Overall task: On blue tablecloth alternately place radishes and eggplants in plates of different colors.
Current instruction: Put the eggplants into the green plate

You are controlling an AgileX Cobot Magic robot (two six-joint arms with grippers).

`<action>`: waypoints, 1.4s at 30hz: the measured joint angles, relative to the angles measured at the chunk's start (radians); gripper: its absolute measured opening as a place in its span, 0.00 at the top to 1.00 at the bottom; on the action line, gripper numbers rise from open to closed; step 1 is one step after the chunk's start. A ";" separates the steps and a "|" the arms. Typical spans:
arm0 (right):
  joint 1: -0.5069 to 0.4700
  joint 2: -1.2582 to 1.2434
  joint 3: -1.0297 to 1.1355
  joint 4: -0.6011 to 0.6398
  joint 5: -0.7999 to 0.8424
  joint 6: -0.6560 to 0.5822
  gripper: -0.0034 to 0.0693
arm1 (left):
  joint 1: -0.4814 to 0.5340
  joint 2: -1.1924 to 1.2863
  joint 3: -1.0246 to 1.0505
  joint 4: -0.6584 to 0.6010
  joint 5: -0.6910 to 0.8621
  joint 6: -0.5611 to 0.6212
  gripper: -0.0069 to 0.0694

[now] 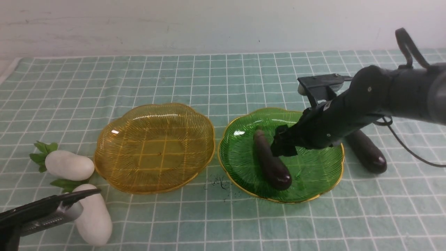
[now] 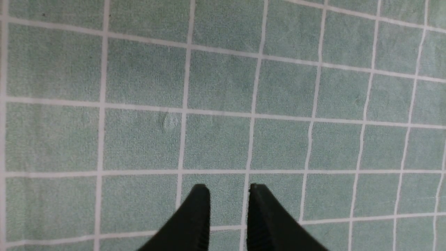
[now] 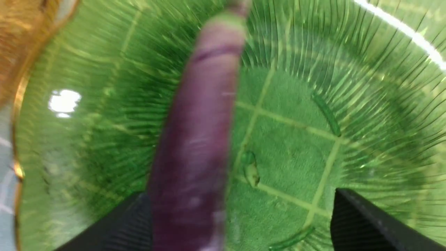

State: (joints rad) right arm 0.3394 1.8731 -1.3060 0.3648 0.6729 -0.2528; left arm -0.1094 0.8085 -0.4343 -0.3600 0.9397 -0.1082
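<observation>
Blue tablecloth (image 1: 209, 76): eggplant (image 1: 271, 162) lies in the green plate (image 1: 313, 176), right gripper (image 1: 283, 143) spread above; left gripper (image 2: 228, 195), barely parted, should grasp a radish (image 1: 94, 219) next.

This looks like a robot lab bench, not a home. The table (image 1: 313, 223) stands against a bare, scuffed white wall (image 1: 209, 24), and a gridded cloth (image 1: 223, 76) covers it. A black robot arm (image 1: 383, 94) carrying a camera (image 1: 318, 83) and trailing a loose cable (image 1: 407, 150) reaches over it. Little else is laid out: an amber plate (image 1: 111, 139), a green plate (image 1: 237, 153), two radishes (image 1: 69, 165) and two eggplants (image 1: 367, 153).
</observation>
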 joint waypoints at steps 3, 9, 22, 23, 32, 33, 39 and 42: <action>-0.038 -0.016 -0.091 -0.067 0.097 0.042 0.07 | 0.000 0.000 0.000 0.000 0.000 0.000 0.72; -0.144 -0.036 -0.231 -0.295 0.312 0.116 0.09 | 0.000 0.000 0.000 0.000 0.000 0.000 0.72; -0.241 0.148 -0.232 -0.391 0.413 0.269 0.17 | 0.000 0.000 0.000 0.000 0.000 0.000 0.72; -0.241 0.157 -0.232 -0.391 0.413 0.269 0.17 | 0.000 0.000 0.000 0.000 0.000 0.000 0.72; -0.242 0.256 -0.242 -0.399 0.419 0.263 0.26 | 0.000 0.000 0.000 0.000 -0.001 0.000 0.72; -0.242 0.256 -0.247 -0.409 0.427 0.260 0.31 | 0.000 0.000 0.000 0.000 -0.001 0.000 0.72; -0.242 0.256 -0.322 -0.434 0.525 0.253 0.46 | 0.000 0.000 0.000 0.000 -0.001 0.000 0.72; -0.242 0.223 -0.427 -0.432 0.543 0.261 0.46 | 0.000 0.000 0.000 0.000 -0.001 0.000 0.72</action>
State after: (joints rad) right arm 0.0970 2.0957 -1.7330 -0.0677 1.2155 0.0084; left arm -0.1094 0.8085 -0.4343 -0.3600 0.9386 -0.1082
